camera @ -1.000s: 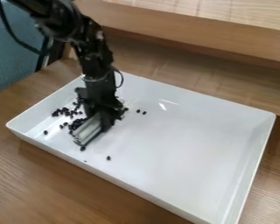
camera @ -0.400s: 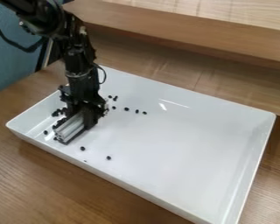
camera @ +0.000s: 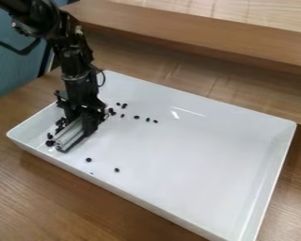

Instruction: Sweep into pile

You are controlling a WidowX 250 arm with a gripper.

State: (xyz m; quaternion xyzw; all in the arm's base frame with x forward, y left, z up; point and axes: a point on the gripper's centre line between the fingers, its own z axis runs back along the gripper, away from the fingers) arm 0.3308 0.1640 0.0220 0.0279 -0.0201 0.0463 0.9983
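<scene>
Beans (camera: 50, 143), small and black, lie in a white tray (camera: 191, 150) around and beyond the end effector (camera: 87, 121). The end effector hangs low over the tray, in the part to the left in the view, with a pale, ribbed bar (camera: 68, 134) at its lower end. The bar slants down toward the near long side of the tray, its ribbed end facing the viewer. How far open the end effector stands cannot be told, nor whether it grips the bar or merely carries it fixed. The densest beans form a loose, uneven band just beside the bar, on its left, some of them close against it; how many are hidden behind it cannot be told. Right of the end effector, a few beans lie near its side, and a sparse line of others leads away from it toward the middle of the tray. Two single beans lie on the viewer's side of the end effector, to the right of the bar and apart from it, near the tray's near wall. The arm (camera: 71, 52) rises from the end effector toward the upper left, with a dark cable (camera: 28, 49) looping beside it. Beneath the tray is a wooden bench (camera: 84, 202); beyond the end effector runs a wooden ledge (camera: 197, 37).
</scene>
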